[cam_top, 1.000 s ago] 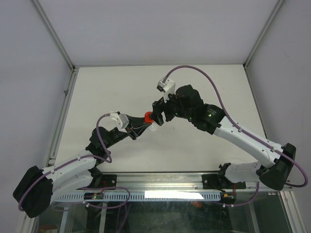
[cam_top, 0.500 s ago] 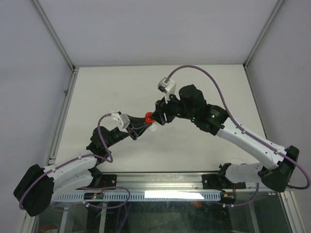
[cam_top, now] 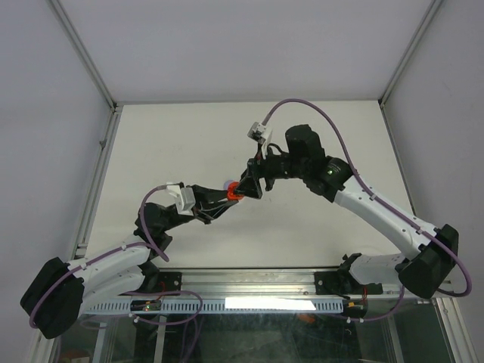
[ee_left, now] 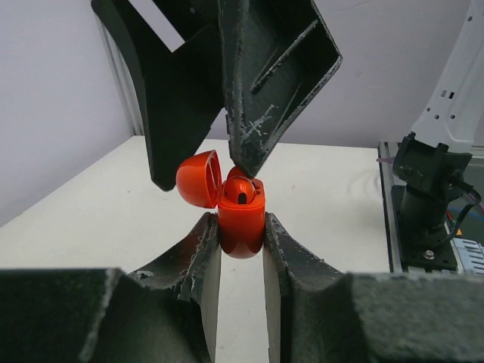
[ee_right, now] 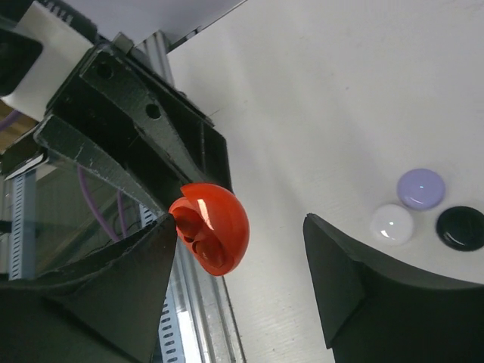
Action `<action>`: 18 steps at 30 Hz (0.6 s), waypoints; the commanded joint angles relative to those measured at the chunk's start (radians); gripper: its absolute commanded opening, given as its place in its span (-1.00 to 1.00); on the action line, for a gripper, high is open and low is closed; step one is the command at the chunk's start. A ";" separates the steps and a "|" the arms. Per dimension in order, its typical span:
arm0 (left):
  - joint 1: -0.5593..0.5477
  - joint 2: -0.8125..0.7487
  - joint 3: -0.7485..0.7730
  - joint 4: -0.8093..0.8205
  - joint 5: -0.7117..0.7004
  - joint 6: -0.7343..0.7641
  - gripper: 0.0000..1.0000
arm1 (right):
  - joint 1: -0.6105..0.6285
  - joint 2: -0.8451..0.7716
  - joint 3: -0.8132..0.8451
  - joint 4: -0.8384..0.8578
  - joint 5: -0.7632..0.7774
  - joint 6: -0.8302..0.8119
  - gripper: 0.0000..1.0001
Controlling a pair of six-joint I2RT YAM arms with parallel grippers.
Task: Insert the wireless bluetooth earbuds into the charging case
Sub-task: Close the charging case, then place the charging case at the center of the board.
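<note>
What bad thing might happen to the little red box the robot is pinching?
The left gripper pinches only the lower sides of the red case, so a push from the right gripper, open just above, might tip or knock it loose. The red earbud seems to sit high beside the open lid; it may pop out.

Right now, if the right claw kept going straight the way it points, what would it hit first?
The right claw would most likely meet the red charging case, lid open, gripped by the left claw just ahead; exact depth is unclear.
</note>
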 commanded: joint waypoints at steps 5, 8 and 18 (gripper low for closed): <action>-0.003 0.020 0.015 0.103 0.013 -0.098 -1.00 | -0.004 -0.006 -0.014 0.118 -0.325 0.021 0.40; -0.003 0.040 0.021 0.089 -0.024 -0.140 -1.00 | -0.027 -0.031 -0.028 0.129 -0.385 0.004 0.38; -0.001 0.058 0.013 0.013 -0.121 -0.278 -1.00 | -0.052 -0.081 -0.065 0.122 -0.269 -0.035 0.38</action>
